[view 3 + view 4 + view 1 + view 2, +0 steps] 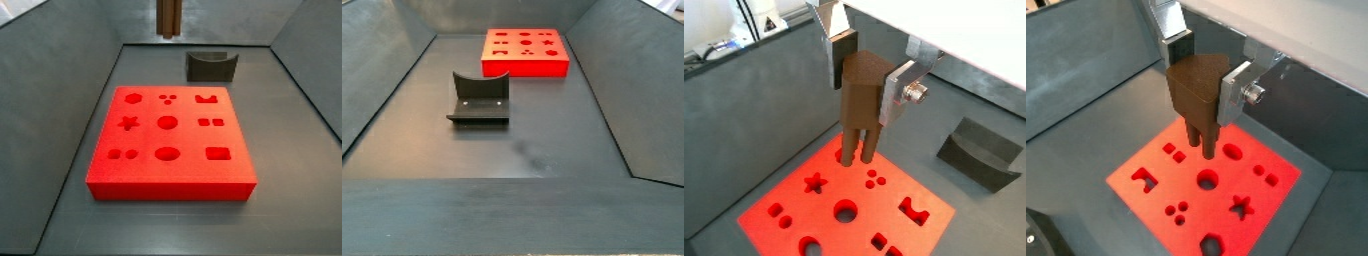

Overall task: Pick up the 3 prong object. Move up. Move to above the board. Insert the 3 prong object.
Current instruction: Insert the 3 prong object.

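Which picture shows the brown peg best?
A wrist view: the peg shows whole, prongs down, shut in the gripper above the board. A side view catches only its lower part; another, nothing.

Even, bright overhead light. Board (171, 140) is oversaturated, glowing red-orange in both side views. Wrist views are soft; gripper (866, 68) holding peg (862, 105) is slightly blurred, with white overexposure behind it. Soft shadow falls beside the grey block (478, 98). Floor (529, 150) has faint smudges.
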